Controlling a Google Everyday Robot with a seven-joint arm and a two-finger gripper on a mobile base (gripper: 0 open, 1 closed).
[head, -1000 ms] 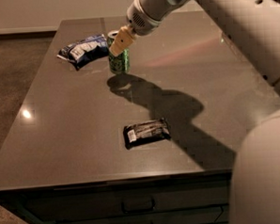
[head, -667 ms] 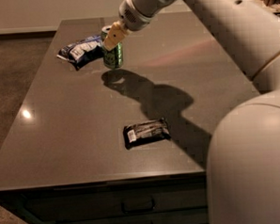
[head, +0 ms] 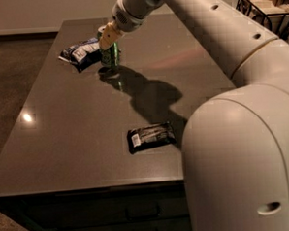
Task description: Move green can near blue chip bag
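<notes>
The green can (head: 110, 55) is upright at the far left of the dark table (head: 63, 141), right beside the blue chip bag (head: 80, 52), which lies just to its left. My gripper (head: 106, 39) comes down from the right onto the can's top and is shut on it. The can's base is at or just above the table surface; I cannot tell which. The can's silver top is mostly hidden by the yellowish fingers (head: 110, 33).
A flat black packet with a white end (head: 151, 136) lies near the table's front edge. My arm and large white body fill the right side of the view. A wire basket (head: 264, 4) stands at the far right behind the table. Drawers run below the front edge.
My gripper has carried the green can leftward and farther back across the table, ending close beside the blue chip bag. The black packet has not moved.
</notes>
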